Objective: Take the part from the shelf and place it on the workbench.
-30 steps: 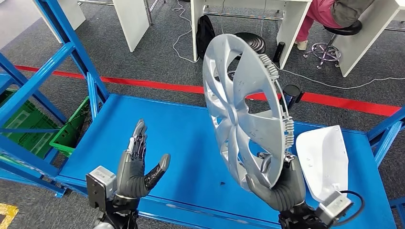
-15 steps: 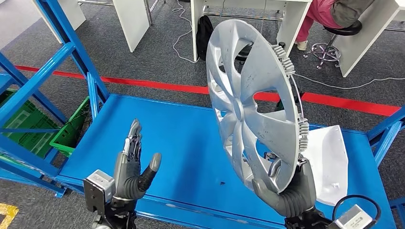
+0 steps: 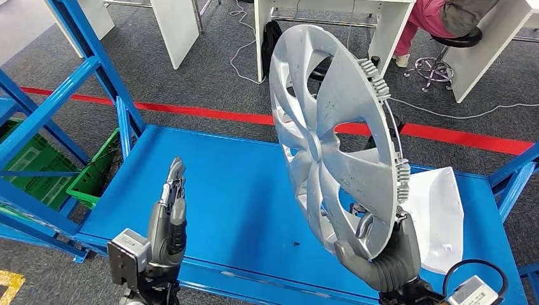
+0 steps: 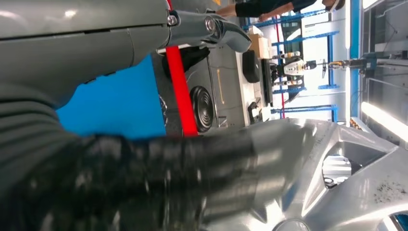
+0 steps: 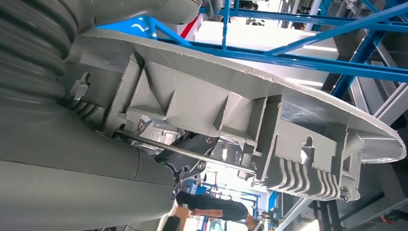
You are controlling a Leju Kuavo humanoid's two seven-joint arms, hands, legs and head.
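A large silver wheel cover (image 3: 330, 140) stands on edge above the blue shelf deck (image 3: 241, 184), its spoked face turned toward my left. My right hand (image 3: 381, 257) grips its lower rim from beneath. The right wrist view shows the cover's ribbed back (image 5: 269, 130) and its wire ring close against the hand (image 5: 72, 159). My left hand (image 3: 168, 222) is raised over the deck's near left part, fingers straight and together, holding nothing, well apart from the cover. In the left wrist view the cover's face (image 4: 337, 183) lies beyond the blurred left fingers (image 4: 144, 183).
A white plastic panel (image 3: 438, 216) lies on the deck to the right of the cover. Blue shelf posts (image 3: 95, 57) rise at left with green crates (image 3: 95, 175) below. Beyond the red floor line (image 3: 210, 114) stand white desks (image 3: 330, 19) and a seated person (image 3: 438, 16).
My right hand lifted the wheel cover a little and turned its top toward the left. My left hand turned edge-on, its thumb drawn in, and rose slightly.
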